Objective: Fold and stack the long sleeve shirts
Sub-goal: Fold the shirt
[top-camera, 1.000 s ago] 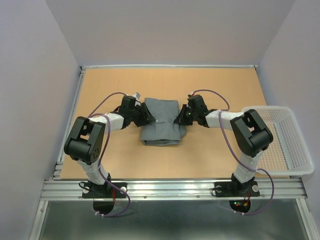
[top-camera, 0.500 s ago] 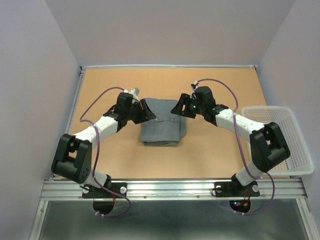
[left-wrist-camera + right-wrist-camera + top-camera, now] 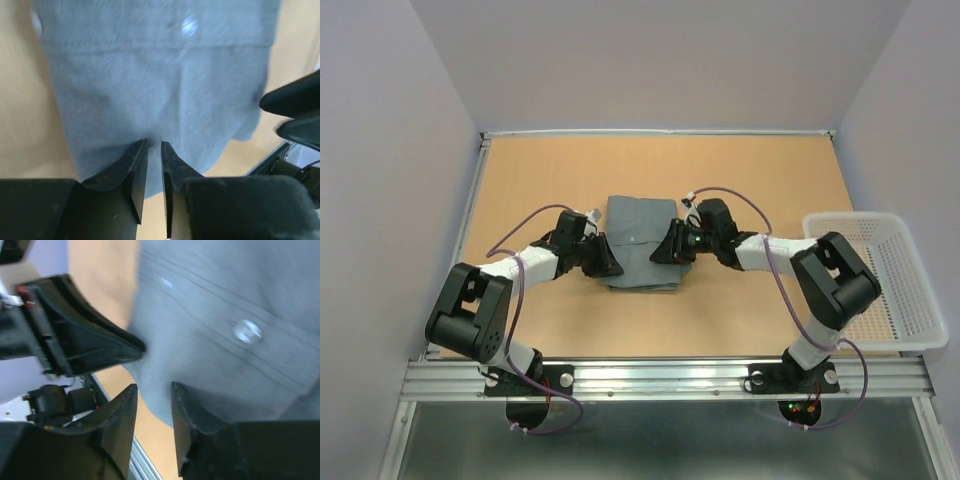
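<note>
Shirt (image 3: 640,232) plain grey, buttons (image 3: 189,25) pale; table (image 3: 740,315) tan; basket (image 3: 905,285) white mesh; walls (image 3: 380,150) pale lilac; arms (image 3: 525,262) black and white.

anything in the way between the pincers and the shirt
Nothing visible does. The left pincer sits at the left edge of the folded grey shirt, the right pincer at its right edge, with no other object between.

Left arm (image 3: 525,262) and right arm (image 3: 765,248): white links, chunky black joints, looping purple cables (image 3: 725,190). Left tool (image 3: 154,146) and right tool (image 3: 153,388): black wedge-shaped fingers (image 3: 134,172).
</note>
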Motion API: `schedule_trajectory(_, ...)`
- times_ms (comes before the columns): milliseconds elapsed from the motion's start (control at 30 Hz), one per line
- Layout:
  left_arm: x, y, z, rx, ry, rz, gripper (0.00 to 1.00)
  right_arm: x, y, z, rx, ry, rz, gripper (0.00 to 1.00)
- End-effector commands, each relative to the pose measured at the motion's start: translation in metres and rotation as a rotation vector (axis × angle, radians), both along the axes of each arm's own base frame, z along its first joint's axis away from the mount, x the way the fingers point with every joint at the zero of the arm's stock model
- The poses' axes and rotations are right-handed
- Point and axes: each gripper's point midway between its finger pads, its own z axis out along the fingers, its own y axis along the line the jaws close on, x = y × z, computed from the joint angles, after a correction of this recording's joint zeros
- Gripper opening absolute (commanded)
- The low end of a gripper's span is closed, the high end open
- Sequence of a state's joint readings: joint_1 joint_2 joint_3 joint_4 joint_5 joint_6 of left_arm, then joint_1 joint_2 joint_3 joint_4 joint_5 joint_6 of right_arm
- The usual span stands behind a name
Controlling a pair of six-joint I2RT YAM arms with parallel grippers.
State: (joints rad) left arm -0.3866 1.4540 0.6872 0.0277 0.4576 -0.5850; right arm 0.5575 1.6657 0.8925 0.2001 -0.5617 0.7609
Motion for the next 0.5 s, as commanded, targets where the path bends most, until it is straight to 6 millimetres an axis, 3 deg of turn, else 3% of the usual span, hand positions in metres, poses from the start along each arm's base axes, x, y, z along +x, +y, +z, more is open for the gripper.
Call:
schedule_trajectory(0, -0.017, -0.001, -0.018, -0.011, 0.049, -0.037, 0.25, -0.014, -0.003, -0.037, 0.029, 0.059, 0.01, 0.35)
schedule_trajectory(33, -0.018, 0.001, -0.022, -0.006, 0.053, -0.029, 0.25, -0.022, -0.011, -0.059, -0.002, 0.103, -0.002, 0.33)
schedule_trajectory(200, -0.024, 0.023, -0.047, 0.027, 0.113, 0.037, 0.24, -0.023, -0.041, -0.091, -0.056, 0.128, -0.058, 0.27)
schedule_trajectory(367, -0.029, 0.029, -0.043, 0.026, 0.102, 0.029, 0.25, -0.015, -0.045, -0.07, -0.07, 0.068, -0.029, 0.26)
schedule_trajectory(467, -0.029, 0.027, -0.023, 0.002, 0.053, 0.009, 0.28, -0.011, -0.038, -0.037, -0.028, 0.014, 0.005, 0.26)
